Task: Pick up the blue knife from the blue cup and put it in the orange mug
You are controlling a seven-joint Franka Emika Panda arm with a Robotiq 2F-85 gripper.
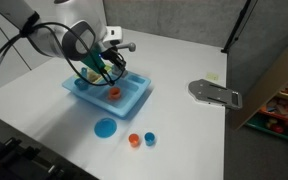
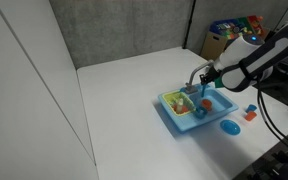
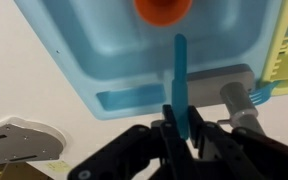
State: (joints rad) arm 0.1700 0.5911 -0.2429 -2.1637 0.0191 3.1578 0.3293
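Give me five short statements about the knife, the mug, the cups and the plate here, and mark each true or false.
1. The tool is shut on the blue knife. True.
2. The orange mug stands on the table outside the blue tray. False: it stands inside the tray.
3. The blue plate lies on the table outside the tray. True.
4. The knife is in the mug. False: the tool holds it, outside the mug.
5. The blue cup sits in the tray. False: it is on the table beside the small orange cup.
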